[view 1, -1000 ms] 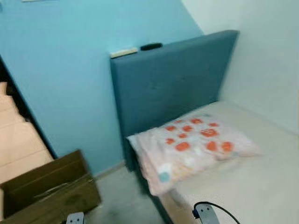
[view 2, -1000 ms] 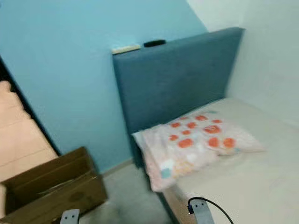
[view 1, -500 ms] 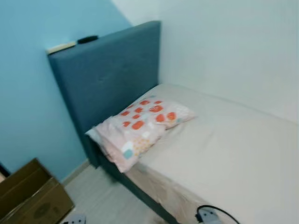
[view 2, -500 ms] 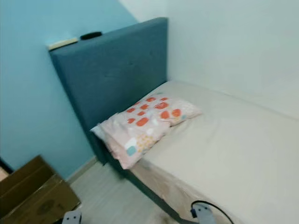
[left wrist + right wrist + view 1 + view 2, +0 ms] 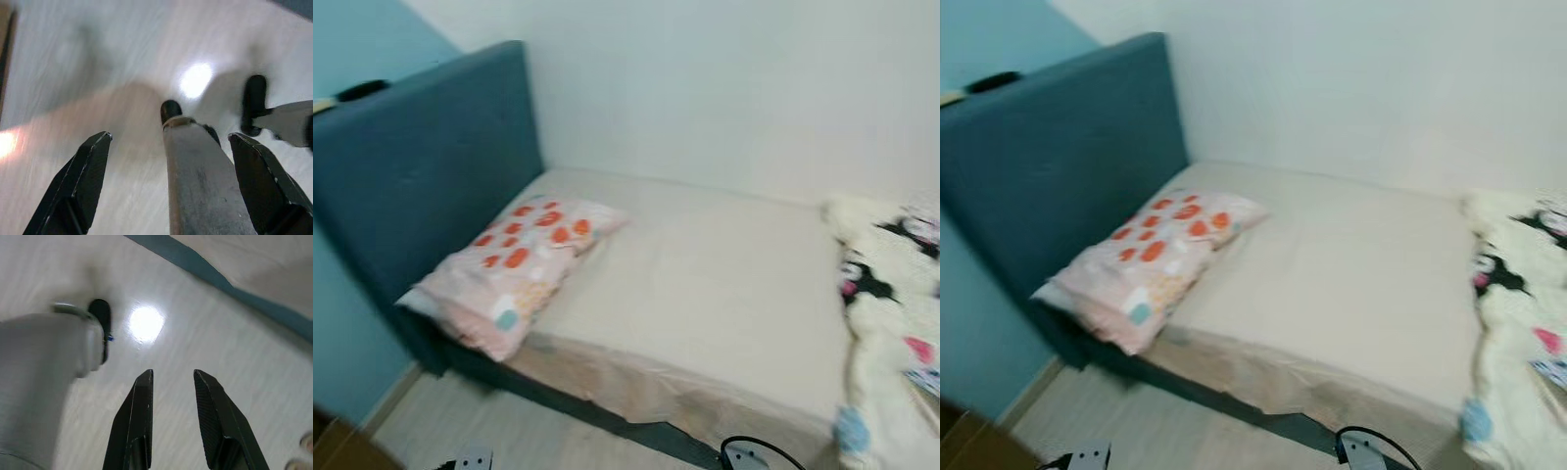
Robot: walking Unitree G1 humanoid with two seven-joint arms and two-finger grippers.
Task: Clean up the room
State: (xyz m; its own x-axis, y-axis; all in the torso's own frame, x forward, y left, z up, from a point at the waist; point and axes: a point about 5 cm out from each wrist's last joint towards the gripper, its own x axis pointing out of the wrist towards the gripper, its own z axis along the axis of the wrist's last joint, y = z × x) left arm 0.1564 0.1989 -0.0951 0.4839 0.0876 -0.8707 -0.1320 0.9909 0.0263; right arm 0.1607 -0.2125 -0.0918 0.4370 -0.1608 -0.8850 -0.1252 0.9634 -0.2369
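**Bed, pillow and blanket before the robot, both arms lowered over the floor**

Against the white far wall a bed (image 5: pixel 705 294) is shown, its pale beige sheet bare across the middle. At the left end a dark blue headboard (image 5: pixel 421 186) stands upright before a light blue wall (image 5: pixel 999 29); a small dark object (image 5: pixel 362 90), too blurred to identify, rests on its top edge. A pink pillow (image 5: pixel 514 269) with orange-red patches is laid at the head of the bed, its near corner overhanging the mattress edge. At the right end a cream blanket (image 5: pixel 891 333) with black and pink cartoon prints is bunched, spilling over the near edge. Pale wood-look floor (image 5: pixel 1165 431) is seen along the near side. The left gripper (image 5: pixel 168 183) is held over that floor with its fingers spread wide and nothing between them. The right gripper (image 5: pixel 173 423) is likewise pointed at the floor beside the bed's blue base, its fingers parted by a narrow gap and holding nothing.
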